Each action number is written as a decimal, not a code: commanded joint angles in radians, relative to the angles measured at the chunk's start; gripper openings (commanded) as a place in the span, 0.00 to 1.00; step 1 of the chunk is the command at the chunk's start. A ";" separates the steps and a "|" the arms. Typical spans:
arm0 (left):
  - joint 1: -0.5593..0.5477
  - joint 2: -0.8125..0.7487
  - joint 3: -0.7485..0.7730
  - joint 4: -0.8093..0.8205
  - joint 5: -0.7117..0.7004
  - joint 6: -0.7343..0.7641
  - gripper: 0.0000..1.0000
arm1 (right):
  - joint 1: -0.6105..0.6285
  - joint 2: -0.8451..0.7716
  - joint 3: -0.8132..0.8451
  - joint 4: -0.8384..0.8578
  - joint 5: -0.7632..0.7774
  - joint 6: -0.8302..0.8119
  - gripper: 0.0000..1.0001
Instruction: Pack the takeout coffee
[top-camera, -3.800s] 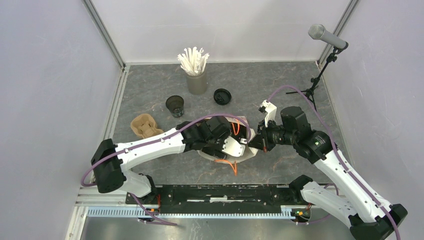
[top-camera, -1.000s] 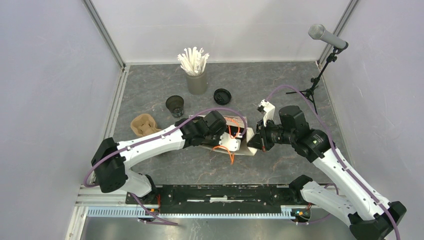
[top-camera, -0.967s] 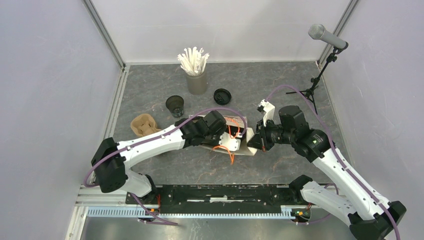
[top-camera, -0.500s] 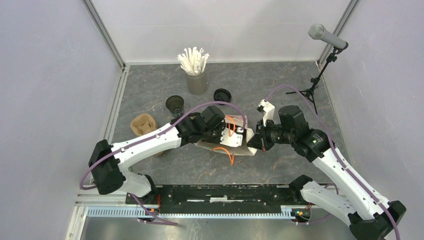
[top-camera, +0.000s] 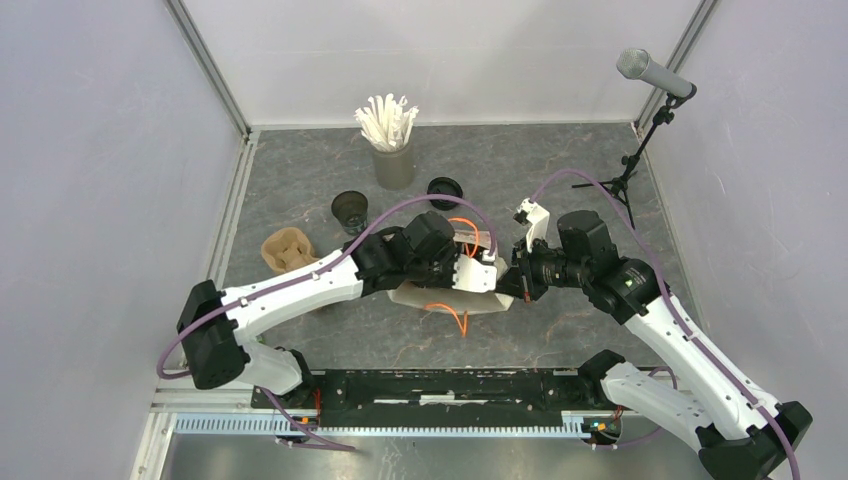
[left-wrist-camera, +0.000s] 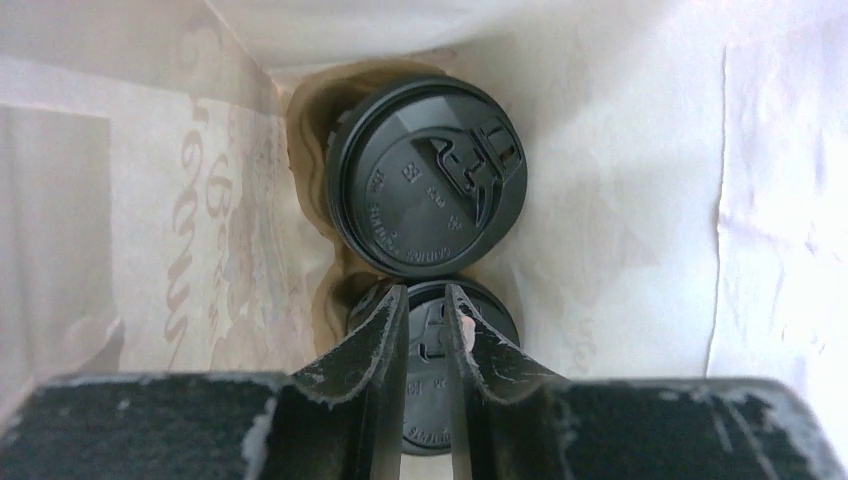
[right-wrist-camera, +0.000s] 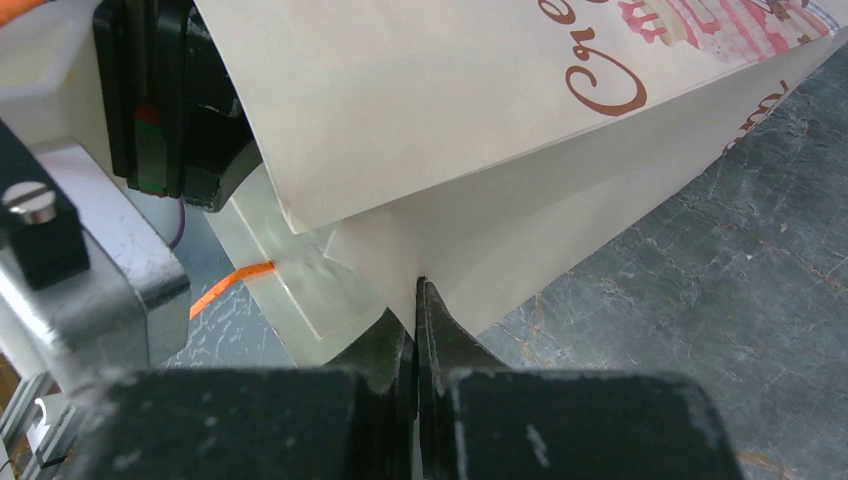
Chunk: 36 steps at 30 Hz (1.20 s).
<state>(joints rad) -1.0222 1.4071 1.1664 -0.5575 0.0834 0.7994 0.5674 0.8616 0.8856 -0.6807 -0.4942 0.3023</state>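
Two takeout coffee cups with black lids sit in a brown pulp carrier (left-wrist-camera: 305, 120) at the bottom of a white paper bag (left-wrist-camera: 620, 150). One lid (left-wrist-camera: 428, 175) lies farther in and the other lid (left-wrist-camera: 497, 322) is nearer. My left gripper (left-wrist-camera: 428, 295) is inside the bag just above the nearer lid, its jaws narrowly open with nothing between them. My right gripper (right-wrist-camera: 417, 285) is shut on the bag's edge (right-wrist-camera: 480, 90). In the top view the bag (top-camera: 445, 298) lies between both wrists. A third black cup (top-camera: 350, 210) stands open at the left, and a loose black lid (top-camera: 444, 190) lies behind the bag.
A grey cup of white straws (top-camera: 394, 150) stands at the back. A spare brown carrier (top-camera: 288, 250) lies at the left, beside my left arm. A microphone on a stand (top-camera: 655, 72) is at the back right. An orange handle (top-camera: 452, 316) hangs at the front of the bag.
My left wrist has shifted a little toward the far side over the bag, and its jaws have mostly closed. The right arm has stayed put, holding the bag.
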 joint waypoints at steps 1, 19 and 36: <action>-0.014 0.023 0.042 0.111 0.041 -0.073 0.26 | 0.000 -0.003 0.006 0.038 -0.011 0.008 0.00; -0.030 0.081 0.026 0.221 0.026 -0.098 0.21 | 0.000 0.006 0.002 0.055 -0.024 0.007 0.00; -0.031 0.153 0.021 0.299 -0.017 -0.128 0.19 | 0.000 0.008 -0.003 0.070 -0.030 0.022 0.00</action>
<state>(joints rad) -1.0523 1.5303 1.1744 -0.3336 0.1028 0.7303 0.5598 0.8688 0.8856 -0.6453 -0.4923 0.3252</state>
